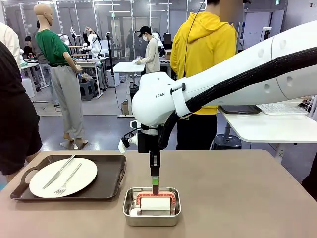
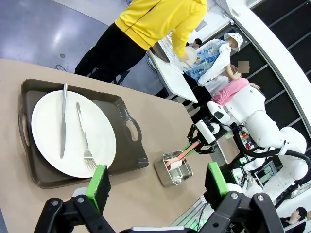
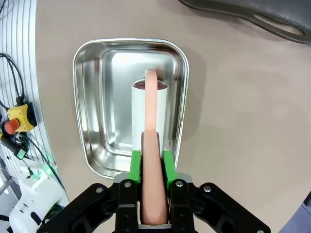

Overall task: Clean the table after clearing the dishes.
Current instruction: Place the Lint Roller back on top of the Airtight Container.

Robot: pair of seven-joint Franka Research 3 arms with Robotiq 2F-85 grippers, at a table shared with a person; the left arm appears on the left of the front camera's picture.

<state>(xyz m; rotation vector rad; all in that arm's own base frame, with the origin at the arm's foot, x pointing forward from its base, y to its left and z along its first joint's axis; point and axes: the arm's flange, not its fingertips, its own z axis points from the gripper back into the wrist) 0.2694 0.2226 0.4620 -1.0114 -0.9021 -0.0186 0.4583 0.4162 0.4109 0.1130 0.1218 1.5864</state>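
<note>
The large rectangular table (image 1: 237, 198) with the plain matte grey-brown top carried a dark brown rectangular tray (image 1: 111, 173) with cut-out handles at its left part. On the tray lay a round white plate (image 1: 63, 177) with a steel knife (image 1: 59, 171) and a steel fork (image 1: 68, 181) side by side across it. Near the table's near edge, just right of the tray and apart from it, stood a rectangular steel pan (image 1: 151, 220) with rounded corners. In the pan rested a lint roller (image 1: 155, 203) with a white roll and a salmon-pink handle (image 3: 151, 121); the roll lay on the pan's floor and the handle rose from it. The right gripper (image 1: 155, 187) hung straight down over the pan from the white arm that reached in from the right. In the right wrist view its claw stood narrow, the green pads (image 3: 136, 165) set against both sides of the handle with no gap to see. The left gripper (image 2: 157, 170) hung above the table with its claw wide and holding nothing; in its view the tray and plate lay to the left and the pan farther off. A person in a yellow hooded top (image 1: 205, 49) stood beyond the far edge.
</note>
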